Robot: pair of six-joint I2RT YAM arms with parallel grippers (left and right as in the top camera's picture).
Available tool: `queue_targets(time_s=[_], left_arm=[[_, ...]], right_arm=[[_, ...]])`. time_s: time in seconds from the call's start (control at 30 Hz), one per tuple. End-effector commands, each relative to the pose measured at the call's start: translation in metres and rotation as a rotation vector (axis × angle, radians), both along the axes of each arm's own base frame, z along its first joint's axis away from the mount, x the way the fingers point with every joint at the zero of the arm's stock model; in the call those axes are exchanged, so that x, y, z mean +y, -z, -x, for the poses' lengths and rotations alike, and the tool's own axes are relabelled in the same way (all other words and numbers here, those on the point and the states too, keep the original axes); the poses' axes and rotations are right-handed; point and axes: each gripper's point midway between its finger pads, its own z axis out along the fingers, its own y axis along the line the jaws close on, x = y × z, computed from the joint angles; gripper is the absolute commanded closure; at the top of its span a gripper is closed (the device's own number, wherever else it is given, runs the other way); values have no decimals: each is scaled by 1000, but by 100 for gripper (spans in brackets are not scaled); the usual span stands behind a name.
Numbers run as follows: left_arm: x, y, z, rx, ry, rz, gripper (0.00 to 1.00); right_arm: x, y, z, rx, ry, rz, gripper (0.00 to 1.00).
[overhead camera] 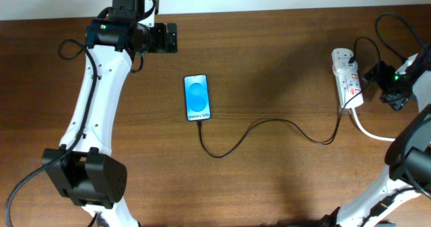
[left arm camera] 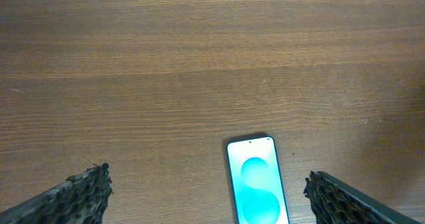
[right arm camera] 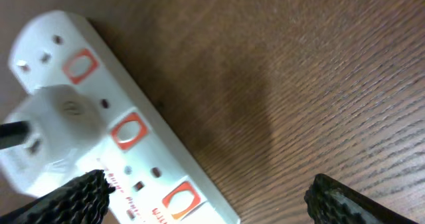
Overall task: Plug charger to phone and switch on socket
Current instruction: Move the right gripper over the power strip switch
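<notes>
The phone (overhead camera: 197, 97) lies flat on the wooden table with its blue screen lit; it also shows in the left wrist view (left arm camera: 257, 181). The thin black charger cable (overhead camera: 269, 127) runs from the phone's lower end, where its tip sits, across the table to the white socket strip (overhead camera: 347, 77) at the right. In the right wrist view the socket (right arm camera: 133, 144) shows red switch marks and a white adapter (right arm camera: 56, 127) plugged in. My left gripper (left arm camera: 207, 196) is open above the table, behind the phone. My right gripper (right arm camera: 207, 196) is open, right next to the socket.
A thick white cord (overhead camera: 367, 128) leaves the socket toward the right edge. Black robot cables (overhead camera: 390, 35) loop near the right arm. The left arm's base (overhead camera: 86, 176) stands at the front left.
</notes>
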Motion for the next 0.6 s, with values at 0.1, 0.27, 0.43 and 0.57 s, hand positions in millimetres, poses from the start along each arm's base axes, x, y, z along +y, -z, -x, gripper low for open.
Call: queue_targets(time_s=[0.1,0.27,0.43,0.57], left_arm=[[3,5,-1,9,2,-14,1],[3,5,-1,9,2,-14,1],[3,5,-1,9,2,-14,1],[3,5,-1,9,2,-14,1]], right_arm=[[9,11,-11,2,-78,35,2],[9,15,-12,41,-79,103,2],[5,21,-10,59,-70,119,2],[3,19,-14,42,-69,129,2]])
